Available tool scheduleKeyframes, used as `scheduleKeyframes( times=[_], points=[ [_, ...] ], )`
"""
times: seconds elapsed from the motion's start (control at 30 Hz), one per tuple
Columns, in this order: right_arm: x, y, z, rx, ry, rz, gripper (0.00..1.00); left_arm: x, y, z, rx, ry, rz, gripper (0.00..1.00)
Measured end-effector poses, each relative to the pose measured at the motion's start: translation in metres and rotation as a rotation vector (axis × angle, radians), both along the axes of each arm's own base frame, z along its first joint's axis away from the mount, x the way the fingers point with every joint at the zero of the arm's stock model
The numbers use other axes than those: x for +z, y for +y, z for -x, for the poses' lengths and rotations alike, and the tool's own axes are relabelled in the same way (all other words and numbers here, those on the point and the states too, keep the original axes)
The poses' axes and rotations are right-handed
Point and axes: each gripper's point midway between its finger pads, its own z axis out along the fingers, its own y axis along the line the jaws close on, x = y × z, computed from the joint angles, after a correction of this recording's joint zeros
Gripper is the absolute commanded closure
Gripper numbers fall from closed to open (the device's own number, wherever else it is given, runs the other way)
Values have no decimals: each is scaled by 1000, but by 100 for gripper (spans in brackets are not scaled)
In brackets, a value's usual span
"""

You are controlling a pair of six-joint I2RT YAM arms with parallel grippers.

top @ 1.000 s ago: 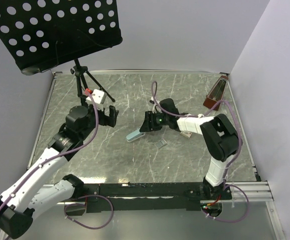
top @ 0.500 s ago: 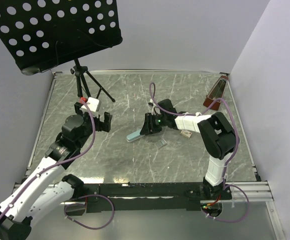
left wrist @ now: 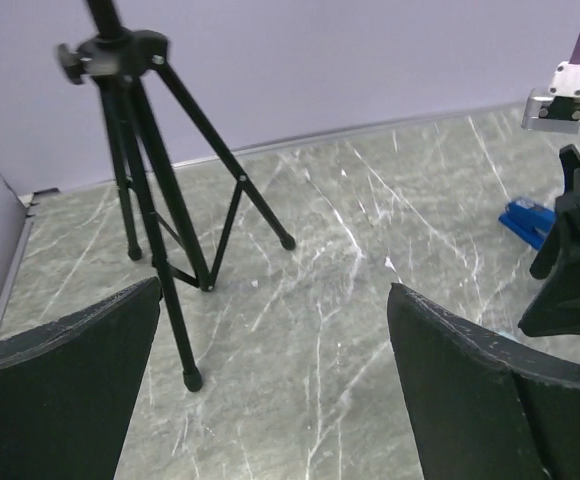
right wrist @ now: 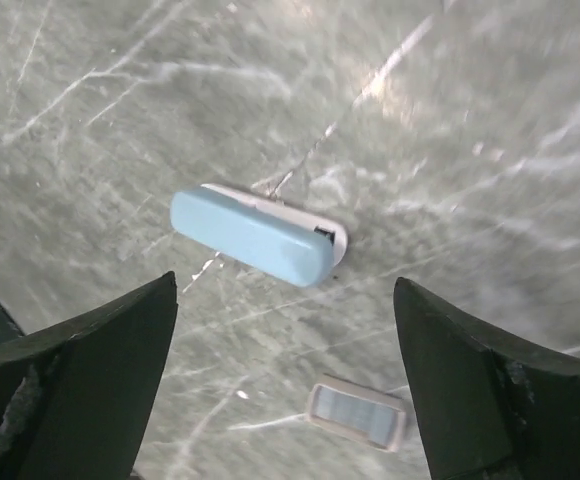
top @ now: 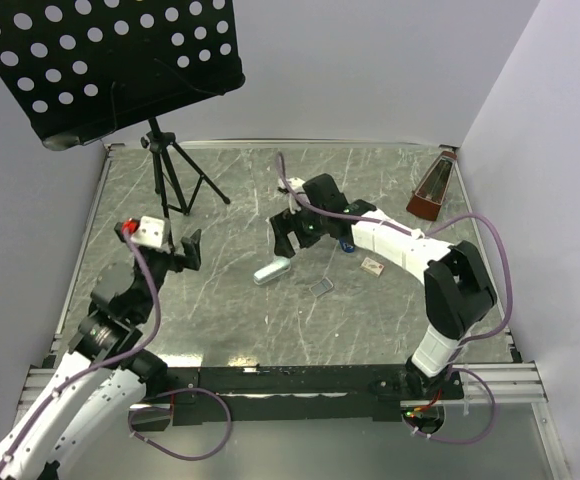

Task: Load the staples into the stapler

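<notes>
The dark blue stapler (top: 347, 246) (left wrist: 527, 221) lies at mid-table, mostly hidden under my right arm in the top view. The staples (top: 323, 287) (right wrist: 358, 412), a tiny grey tray, rest flat nearer the front. Their small whitish box (top: 373, 266) lies to the right. My right gripper (top: 290, 238) (right wrist: 285, 285) hovers open above a light blue oblong case with a white base (top: 272, 270) (right wrist: 258, 235), touching nothing. My left gripper (top: 177, 255) (left wrist: 275, 290) is open and empty over bare table at the left.
A black music stand's tripod (top: 173, 185) (left wrist: 160, 230) stands at the back left, and its perforated desk (top: 100, 60) overhangs that corner. A brown metronome (top: 432, 190) sits at the back right. Pale walls close in the table on three sides.
My right gripper opened, let go of the light blue case and lifted toward the back. The case now lies free. My left arm drew back toward the near left.
</notes>
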Motion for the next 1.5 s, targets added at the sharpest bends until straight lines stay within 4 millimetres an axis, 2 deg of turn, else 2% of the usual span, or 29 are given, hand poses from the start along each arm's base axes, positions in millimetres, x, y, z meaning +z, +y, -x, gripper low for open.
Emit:
scheduleKeyframes(
  times=[0.1,0.3,0.47,0.7,0.8,0.83,0.97,1.03,1.1,1.13,1.23,1.3,1.4,1.5],
  points=[
    [12,5,2,112,-98,57,0,3,8,8,18,-39,23,1],
    [6,16,22,396,-214,228,0,15,15,16,31,-93,59,1],
    [-13,30,20,555,-239,344,0,18,18,20,34,-114,73,1],
    [-50,36,10,657,-185,451,5,19,21,23,38,-125,80,1],
    [-63,39,10,681,-158,477,12,20,21,23,38,-128,82,1],
    [-66,40,8,685,-150,484,19,19,21,23,38,-128,82,1],
    [-80,41,8,698,-121,509,37,19,21,23,38,-128,82,0],
    [-82,40,9,694,-110,515,52,18,21,23,38,-127,81,1],
    [-82,40,6,677,-112,512,55,17,20,23,38,-125,80,1],
    [-83,40,4,656,-114,505,60,17,20,22,38,-124,79,1],
    [-83,33,-5,581,-108,490,72,15,20,22,38,-121,77,1],
    [-83,19,-16,507,-95,493,80,15,20,22,37,-122,78,0],
    [-83,-14,-41,337,-55,502,83,17,20,22,37,-130,82,1],
    [-79,-56,-66,137,-39,545,83,18,20,22,37,-133,85,1]
  ],
)
